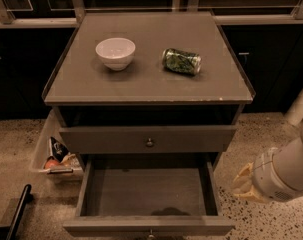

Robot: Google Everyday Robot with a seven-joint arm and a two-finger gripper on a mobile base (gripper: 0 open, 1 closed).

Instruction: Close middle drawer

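At lower right, the gripper [244, 184], its grip impossible to tell, hangs beside the middle drawer [148, 193], wide open at bottom centre; reaching its front and pushing inward appears the next move.

White ribbed arm [286, 170], seemingly tan tool [244, 184] at lower right.

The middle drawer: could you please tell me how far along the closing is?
Nothing looks done: the middle drawer stands pulled far out. In hand: the gripper hangs to its right, near the front corner, not touching it. Left: bring the gripper to the drawer front and push it in.
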